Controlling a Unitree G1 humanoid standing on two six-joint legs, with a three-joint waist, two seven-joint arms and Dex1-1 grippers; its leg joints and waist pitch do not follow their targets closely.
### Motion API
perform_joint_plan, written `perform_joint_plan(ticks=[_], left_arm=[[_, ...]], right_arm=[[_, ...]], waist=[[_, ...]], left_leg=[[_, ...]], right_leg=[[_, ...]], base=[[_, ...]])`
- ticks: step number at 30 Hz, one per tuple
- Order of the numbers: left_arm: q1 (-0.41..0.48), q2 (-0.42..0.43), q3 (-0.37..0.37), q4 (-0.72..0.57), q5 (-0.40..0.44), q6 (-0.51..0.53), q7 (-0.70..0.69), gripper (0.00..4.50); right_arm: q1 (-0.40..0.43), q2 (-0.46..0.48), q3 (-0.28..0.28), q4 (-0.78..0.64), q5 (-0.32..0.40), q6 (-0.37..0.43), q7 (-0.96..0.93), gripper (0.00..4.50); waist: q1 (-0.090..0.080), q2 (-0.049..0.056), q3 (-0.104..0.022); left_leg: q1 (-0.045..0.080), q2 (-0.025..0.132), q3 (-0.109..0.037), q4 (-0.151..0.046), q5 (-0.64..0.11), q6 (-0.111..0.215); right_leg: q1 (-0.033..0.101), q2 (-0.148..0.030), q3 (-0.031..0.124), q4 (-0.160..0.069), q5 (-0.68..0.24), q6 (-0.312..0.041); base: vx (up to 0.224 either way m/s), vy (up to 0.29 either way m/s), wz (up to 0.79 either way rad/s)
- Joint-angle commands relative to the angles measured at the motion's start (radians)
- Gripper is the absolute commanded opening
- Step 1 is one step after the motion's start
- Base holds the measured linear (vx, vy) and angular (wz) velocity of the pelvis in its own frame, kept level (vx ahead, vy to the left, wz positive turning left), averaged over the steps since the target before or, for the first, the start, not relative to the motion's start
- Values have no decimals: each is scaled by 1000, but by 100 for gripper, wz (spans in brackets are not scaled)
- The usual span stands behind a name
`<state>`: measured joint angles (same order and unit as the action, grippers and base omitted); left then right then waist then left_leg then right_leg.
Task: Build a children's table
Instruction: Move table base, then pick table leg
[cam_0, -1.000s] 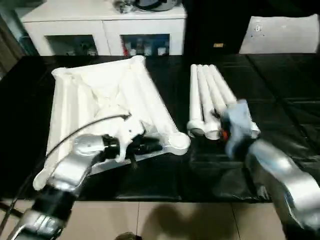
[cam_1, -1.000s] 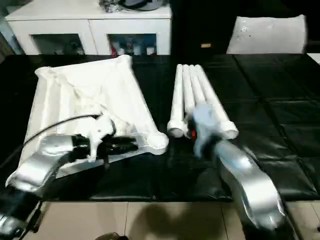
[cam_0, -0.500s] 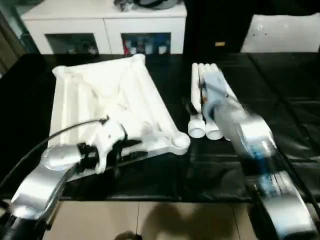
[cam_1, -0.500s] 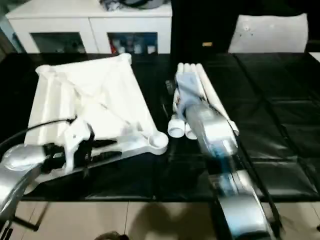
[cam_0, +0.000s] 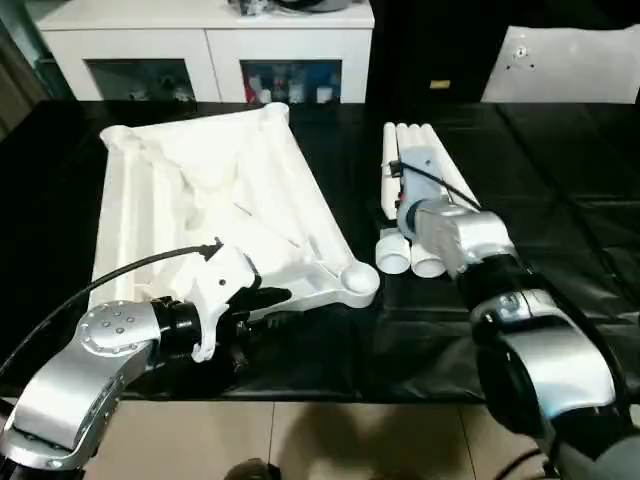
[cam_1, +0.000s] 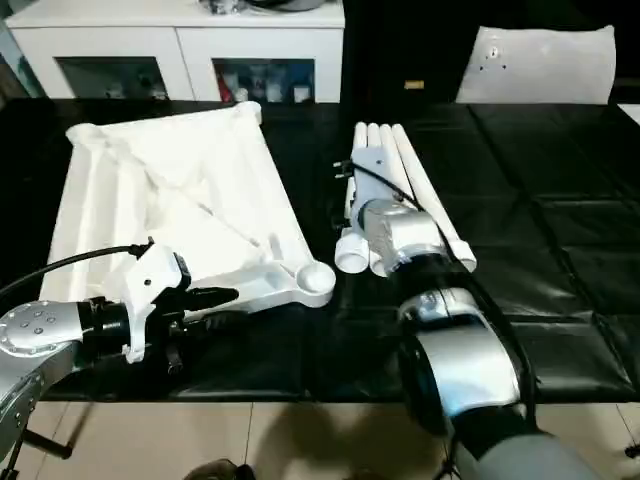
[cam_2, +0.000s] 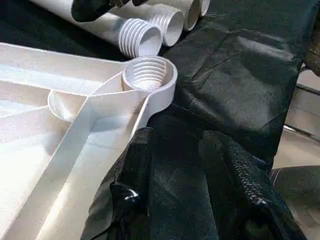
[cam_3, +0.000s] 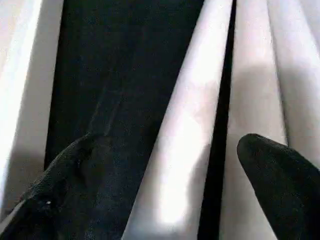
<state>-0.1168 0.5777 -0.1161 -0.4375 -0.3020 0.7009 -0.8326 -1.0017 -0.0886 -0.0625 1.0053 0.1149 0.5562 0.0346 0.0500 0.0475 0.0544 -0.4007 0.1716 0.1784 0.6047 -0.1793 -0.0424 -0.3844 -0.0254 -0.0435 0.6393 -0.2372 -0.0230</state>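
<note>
The right gripper (cam_3: 165, 170), jaws spread wide, straddles one leg (cam_3: 192, 125) and hides the legs' middles. The left gripper (cam_2: 175, 175), jaws parted and empty, covers the tabletop (cam_0: 200, 190) edge at 6 o'clock

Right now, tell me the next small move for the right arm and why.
Probably lower the right gripper and close on the leftmost leg. Its jaws stand wide open, one on each side of that leg, above the row of legs lying beside the upturned table top, whose near corner socket is empty.
</note>
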Motion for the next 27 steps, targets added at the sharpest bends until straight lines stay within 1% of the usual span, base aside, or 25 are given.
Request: perform_joint_plan(ticks=[1, 2, 4, 7, 8, 9, 12, 13, 14, 15, 16, 17, 19, 23, 24, 25, 27], left_arm=[[-9, 5, 4, -17, -6, 15, 13, 162], [-13, 4, 5, -20, -8, 23, 20, 162], [-15, 4, 6, -22, -10, 29, 24, 162], [-18, 5, 7, -29, -16, 44, 33, 162], [-18, 5, 7, -31, -17, 47, 35, 165], [-19, 5, 8, -33, -20, 52, 37, 165], [-19, 5, 12, -37, -25, 57, 38, 166], [-19, 5, 14, -38, -27, 58, 39, 166], [-19, 5, 15, -39, -30, 59, 40, 166], [-19, 6, 15, -40, -31, 60, 41, 166], [-19, 6, 14, -41, -31, 59, 41, 166], [-19, 6, 14, -41, -32, 59, 41, 166], [-23, 7, 11, -41, -36, 61, 43, 166], [-28, 9, 10, -40, -40, 62, 48, 166], [-29, 9, 10, -40, -40, 62, 49, 166], [-29, 8, 9, -40, -40, 62, 50, 166], [-30, 6, 7, -39, -37, 58, 52, 166]], right_arm=[[-27, 9, -22, 39, 23, -3, 28, 450], [-39, 10, -27, 75, 25, -13, 38, 450], [-47, 10, -31, 102, 25, -21, 42, 450], [-61, 10, -44, 158, 25, -29, 57, 450], [-63, 9, -46, 168, 24, -32, 59, 431], [-66, 7, -47, 185, 21, -32, 63, 431], [-69, 3, -55, 203, 23, -27, 69, 403], [-72, -1, -64, 214, 30, -23, 73, 394], [-76, -3, -73, 225, 36, -22, 76, 380], [-78, -5, -78, 232, 40, -22, 78, 380], [-79, -8, -80, 238, 41, -20, 84, 360], [-79, -8, -80, 239, 42, -20, 85, 355], [-83, -15, -93, 258, 47, -20, 94, 336], [-81, -22, -108, 278, 46, -24, 95, 302], [-80, -23, -110, 282, 45, -26, 96, 302], [-78, -25, -111, 285, 45, -28, 97, 281], [-75, -27, -120, 288, 49, -34, 87, 267]], waist=[[-2, -1, -59], [-2, 0, -59], [-3, 2, -55], [-3, 1, -54], [-3, 2, -54], [-3, 1, -53], [-2, 0, -55], [-2, -2, -57], [-2, -2, -56], [-2, -1, -56], [-2, -2, -57], [-2, -1, -56], [-2, -5, -59], [-2, -4, -57], [-3, -4, -58], [-3, -4, -59], [-2, -4, -59]], left_leg=[[26, 55, -22, -58, -85, 6], [26, 55, -23, -58, -94, 3], [30, 57, -23, -61, -128, -11], [30, 57, -23, -61, -145, -21], [30, 58, -23, -62, -144, -21], [29, 57, -23, -62, -142, -20], [28, 56, -22, -60, -126, -14], [28, 56, -22, -59, -121, -11], [28, 56, -22, -59, -122, -10], [28, 56, -22, -58, -129, -10], [27, 56, -22, -58, -128, -9], [27, 56, -22, -59, -129, -10], [27, 56, -22, -58, -126, -7], [27, 57, -21, -57, -133, -9], [27, 56, -21, -57, -136, -10], [28, 57, -21, -57, -139, -11], [28, 57, -21, -57, -139, -12]], right_leg=[[41, -101, 53, -61, 53, -202], [41, -101, 52, -61, 39, -203], [35, -101, 53, -65, -13, -205], [35, -102, 54, -65, -32, -208], [34, -102, 54, -65, -29, -208], [35, -102, 54, -65, -26, -208], [36, -103, 54, -63, -6, -211], [37, -102, 53, -62, 0, -211], [36, -102, 53, -62, -2, -212], [37, -104, 54, -64, -11, -213], [37, -104, 54, -64, -15, -213], [37, -104, 53, -64, -19, -213], [38, -104, 53, -63, -23, -215], [36, -104, 53, -65, -40, -216], [36, -103, 53, -65, -43, -216], [35, -102, 53, -65, -48, -215], [35, -104, 53, -65, -47, -215]], base=[[0, 0, 0], [0, 0, 0], [0, 0, 0], [0, 0, 0], [0, 0, 0], [0, 0, 0], [0, 0, 0], [0, 0, 0], [0, 0, 0], [0, 0, 0], [0, 0, 0], [0, 0, 0], [0, 0, 0], [0, 0, 0], [0, 0, 0], [0, 0, 0], [0, 0, 0]])
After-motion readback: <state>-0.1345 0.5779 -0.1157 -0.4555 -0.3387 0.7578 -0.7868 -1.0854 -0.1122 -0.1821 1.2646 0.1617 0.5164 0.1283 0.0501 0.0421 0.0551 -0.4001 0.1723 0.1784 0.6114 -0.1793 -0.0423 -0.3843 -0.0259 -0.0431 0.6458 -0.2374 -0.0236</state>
